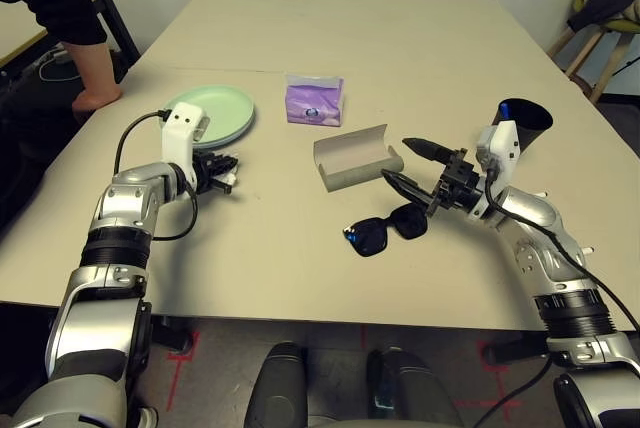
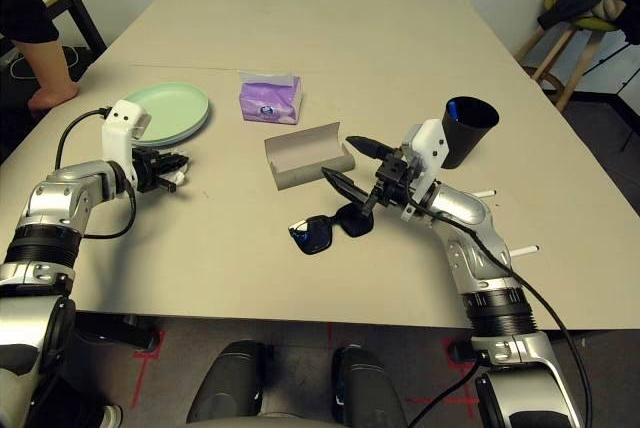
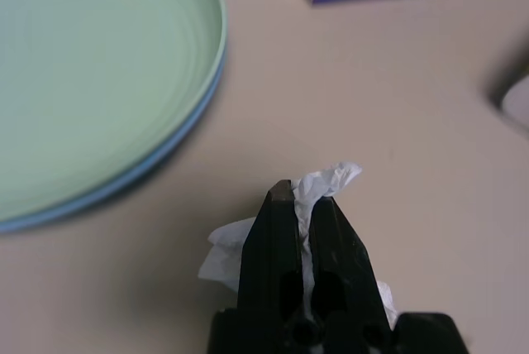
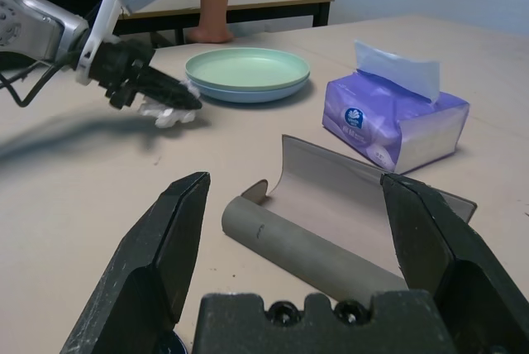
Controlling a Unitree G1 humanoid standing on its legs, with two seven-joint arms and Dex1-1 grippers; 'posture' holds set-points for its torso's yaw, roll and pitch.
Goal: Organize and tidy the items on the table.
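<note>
Pinching crumpled tissue [image 3: 322, 184] in left pincer [image 3: 302, 193], just beside stacked plates [image 3: 107, 73].
Relative to plates: tissue pack [image 1: 314, 103] near; open glasses case [image 1: 355, 158] beyond it, between spread right pincer [image 4: 293, 180] and pack; cup [image 1: 525, 123], holding blue item [image 1: 505, 111], far across worktop [image 1: 300, 28].

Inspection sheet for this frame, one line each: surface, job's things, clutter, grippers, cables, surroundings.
Surface: table smooth beige, faint seam across it; no spill seen
Job's things: green plate stacked on blue plate; tissue pack; glasses case lying open; sunglasses folded shut; cup upright, something blue inside; two white markers beside the right arm
Clutter: nothing seen beyond the job's things
Grippers: left shut on crumpled tissue; right open, empty, near the case and sunglasses
Cables: black cable along each forearm
Surroundings: person's hand on the table edge by the plates; stool with clothes at far right
</note>
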